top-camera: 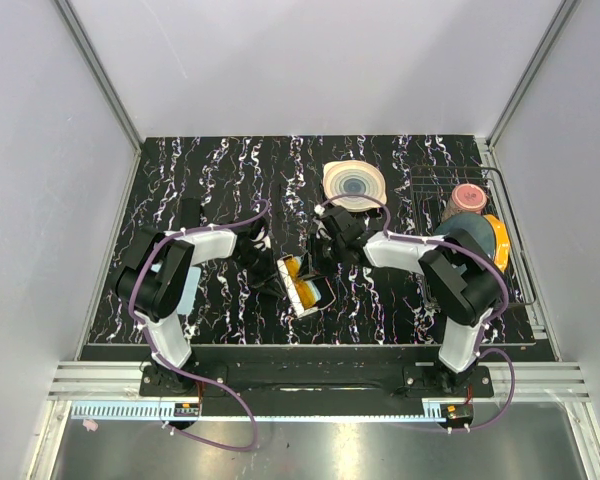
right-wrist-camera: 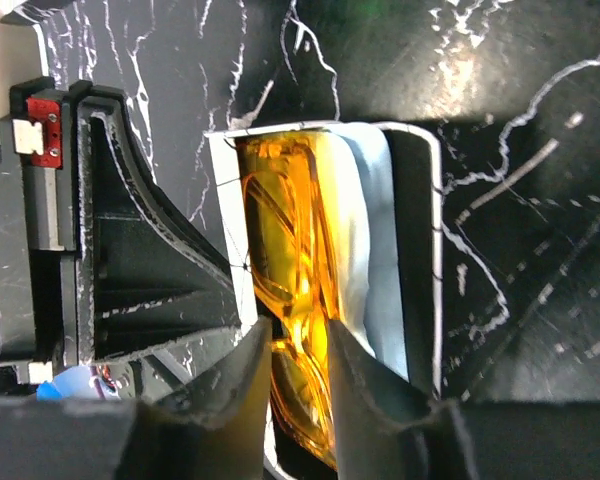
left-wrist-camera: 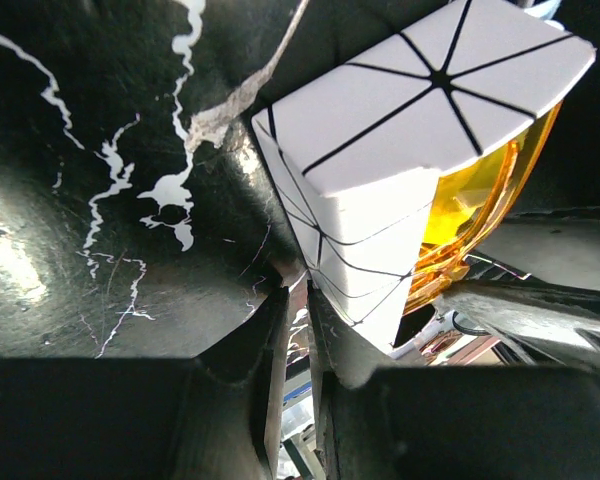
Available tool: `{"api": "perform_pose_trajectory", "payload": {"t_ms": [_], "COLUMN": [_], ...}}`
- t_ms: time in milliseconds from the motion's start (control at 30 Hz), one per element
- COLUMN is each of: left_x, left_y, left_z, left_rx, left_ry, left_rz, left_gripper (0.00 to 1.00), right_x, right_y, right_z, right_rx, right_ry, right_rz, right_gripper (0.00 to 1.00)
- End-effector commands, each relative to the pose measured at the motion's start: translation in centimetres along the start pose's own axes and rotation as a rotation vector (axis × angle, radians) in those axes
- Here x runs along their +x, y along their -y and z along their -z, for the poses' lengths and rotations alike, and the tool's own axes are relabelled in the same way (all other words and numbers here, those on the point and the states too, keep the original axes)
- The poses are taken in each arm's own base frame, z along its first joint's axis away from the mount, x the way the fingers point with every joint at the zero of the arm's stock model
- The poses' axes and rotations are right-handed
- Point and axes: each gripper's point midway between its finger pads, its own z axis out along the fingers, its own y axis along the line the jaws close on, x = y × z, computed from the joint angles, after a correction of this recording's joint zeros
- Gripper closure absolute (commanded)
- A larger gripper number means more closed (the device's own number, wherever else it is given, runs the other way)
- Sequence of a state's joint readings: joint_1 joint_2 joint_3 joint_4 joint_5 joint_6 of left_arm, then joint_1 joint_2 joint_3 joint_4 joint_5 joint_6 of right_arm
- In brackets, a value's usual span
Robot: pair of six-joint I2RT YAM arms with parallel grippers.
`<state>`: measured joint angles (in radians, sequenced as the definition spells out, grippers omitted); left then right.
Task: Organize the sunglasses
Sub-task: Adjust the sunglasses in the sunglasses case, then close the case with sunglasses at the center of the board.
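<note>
The right gripper (right-wrist-camera: 298, 338) has its fingers open over the amber sunglasses (right-wrist-camera: 280, 230), with the frame visible between the two tips. Ahead of those jaws the glasses lie lengthwise inside the open white box (right-wrist-camera: 380, 220). The left gripper (left-wrist-camera: 298, 305) shows only a thin slit between its fingers, and I cannot tell whether it clamps the box's edge. The box sits just past its tips on the black marbled table (left-wrist-camera: 90, 230). A striped bowl (top-camera: 354, 184) stands farther off, beyond the right gripper.
</note>
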<state>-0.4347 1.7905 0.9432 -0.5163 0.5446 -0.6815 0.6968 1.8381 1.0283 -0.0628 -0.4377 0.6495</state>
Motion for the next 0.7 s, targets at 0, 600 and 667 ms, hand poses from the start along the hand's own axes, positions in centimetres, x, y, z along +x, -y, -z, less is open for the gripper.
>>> {"api": "perform_pose_trajectory", "payload": {"t_ms": [0,600,667], "left_x": [-2.7,-3.0,-3.0], "left_y": [-2.2,-2.2,-2.3], "left_z": [-1.0,-0.9,-0.9], "left_rx": [-0.112,-0.116,-0.121], "left_ry": [0.102,0.114,0.113], "left_rz": [-0.034,-0.041,-0.042], "left_gripper": [0.82,0.82,0.82], "right_x": [-2.6,-6.5,-6.1], "right_y": [-1.6,3.1,4.6], "right_z": [2.3,8.1,7.8], "right_rx": [0.055,0.297,0.339], "right_ry": [0.090,0.280,0.242], "right_rz": [0.063,-0.122,-0.156], "right_gripper": [0.61,0.77,0.77]}}
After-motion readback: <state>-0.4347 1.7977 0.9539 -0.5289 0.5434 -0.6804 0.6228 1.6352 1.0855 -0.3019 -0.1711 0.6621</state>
